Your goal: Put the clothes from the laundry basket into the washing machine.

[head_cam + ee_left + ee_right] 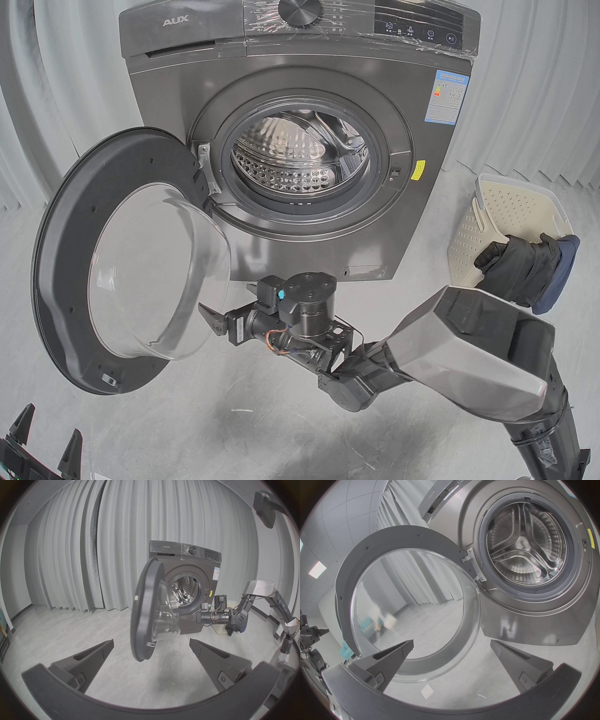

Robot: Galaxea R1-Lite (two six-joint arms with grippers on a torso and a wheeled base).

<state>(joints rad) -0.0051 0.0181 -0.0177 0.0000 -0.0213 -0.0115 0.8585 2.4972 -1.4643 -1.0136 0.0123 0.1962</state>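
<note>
The grey washing machine [300,125] stands ahead with its round door [119,262] swung open to the left. Its steel drum [300,156] holds no clothes. At the right a cream laundry basket [500,212] holds a black garment [519,265] and a blue one [562,275] draped over its rim. My right gripper [220,314] is low in front of the machine, next to the door's glass bowl, open and holding nothing. In the right wrist view its fingers [393,655] frame the door [406,605] and drum [525,542]. My left gripper [50,432] hangs open at the lower left.
Grey floor [250,425] lies in front of the machine. Pleated curtains [125,542] run along the wall behind it. The open door [147,611] juts out toward me, with my right arm [250,605] beside it in the left wrist view.
</note>
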